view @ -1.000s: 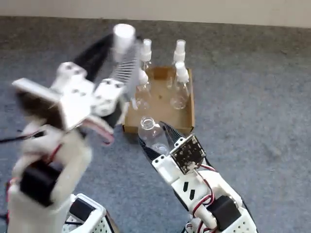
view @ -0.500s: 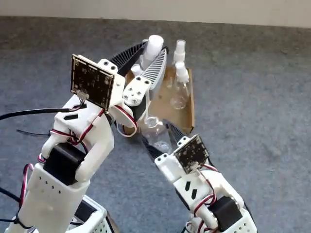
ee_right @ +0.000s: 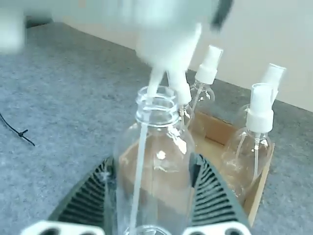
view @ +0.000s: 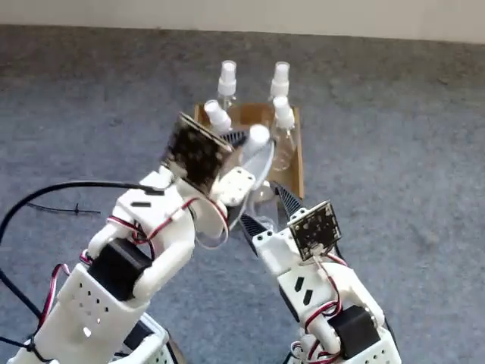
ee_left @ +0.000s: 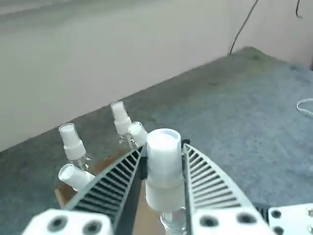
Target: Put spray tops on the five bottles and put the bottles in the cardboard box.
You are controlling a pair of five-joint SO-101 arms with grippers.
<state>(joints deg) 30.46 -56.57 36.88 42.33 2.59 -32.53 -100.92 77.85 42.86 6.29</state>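
While the left gripper hangs just above the open bottle, its two ribbed fingers are closed on the white spray top, pinching the cap's sides so that it stands roughly upright. The right gripper is clamped around the clear body of that bottle, one finger on each flank, and holds it upright just in front of the cardboard box on the grey carpet. The thin dip tube appears to run down through the neck already, though the cap itself is not yet seated on the threads. Four capped bottles stand inside the box, well packed toward its far end. The bottle looks empty and therefore light, with smooth, slippery walls; whether it is glass or plastic cannot be told, so a firm but moderate squeeze around the widest part of the body seems wise. The spray top is probably small, rigid plastic and very light, best held by its lower collar, while its slender tube likely bends easily and could catch on the rim.
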